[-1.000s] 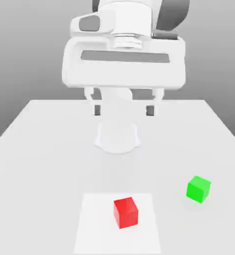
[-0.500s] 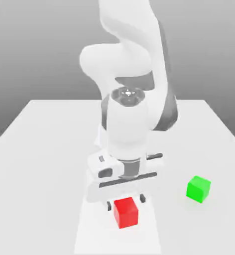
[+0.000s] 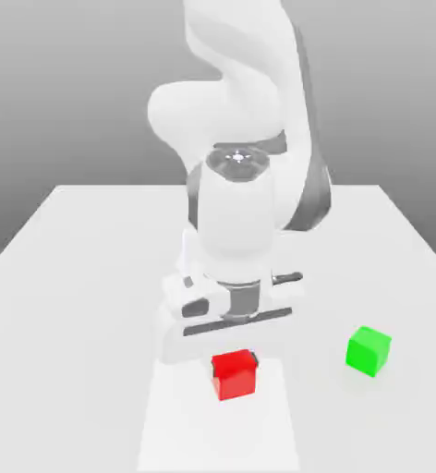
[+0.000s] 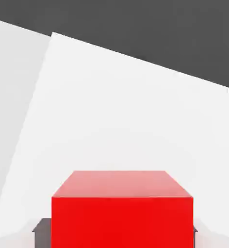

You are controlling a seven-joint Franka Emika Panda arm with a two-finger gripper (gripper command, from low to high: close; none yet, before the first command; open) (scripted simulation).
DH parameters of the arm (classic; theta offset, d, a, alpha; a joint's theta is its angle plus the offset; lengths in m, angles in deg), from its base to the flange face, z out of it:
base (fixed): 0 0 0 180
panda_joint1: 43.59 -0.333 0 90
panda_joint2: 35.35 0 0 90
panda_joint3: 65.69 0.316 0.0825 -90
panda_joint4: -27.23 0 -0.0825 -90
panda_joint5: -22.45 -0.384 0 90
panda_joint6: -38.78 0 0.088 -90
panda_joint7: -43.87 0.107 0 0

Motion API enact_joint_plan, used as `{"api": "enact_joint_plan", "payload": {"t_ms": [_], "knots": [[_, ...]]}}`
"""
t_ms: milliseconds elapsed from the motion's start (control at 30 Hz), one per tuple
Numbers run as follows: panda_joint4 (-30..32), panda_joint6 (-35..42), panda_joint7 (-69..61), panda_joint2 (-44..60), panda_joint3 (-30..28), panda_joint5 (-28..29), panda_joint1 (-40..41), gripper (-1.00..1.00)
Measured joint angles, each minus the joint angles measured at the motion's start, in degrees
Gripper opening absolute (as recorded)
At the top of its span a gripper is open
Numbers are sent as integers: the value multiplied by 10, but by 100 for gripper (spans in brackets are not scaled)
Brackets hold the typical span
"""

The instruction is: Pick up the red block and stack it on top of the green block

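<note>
Red block [image 3: 234, 374], one; green block [image 3: 368, 350], one.

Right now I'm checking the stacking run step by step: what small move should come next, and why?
Probably a straight lift. The fingers look shut on the red block, which sits low by the white mat. The green block stands apart toward the exterior view's right, so the red one must rise before carrying over.

White table [image 3: 83, 249], paler square patch [image 3: 166, 434] near its front, plain grey backdrop
</note>
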Motion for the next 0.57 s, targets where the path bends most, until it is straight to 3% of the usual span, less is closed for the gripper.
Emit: {"api": "enact_joint_plan", "payload": {"t_ms": [233,467,500,567], "knots": [[28,49,12,-78,102,-31,-159,-100],[27,-55,75,31,104,49,-172,-100],[26,-67,82,44,100,60,-174,100],[26,-67,82,44,100,60,-174,100]]}}
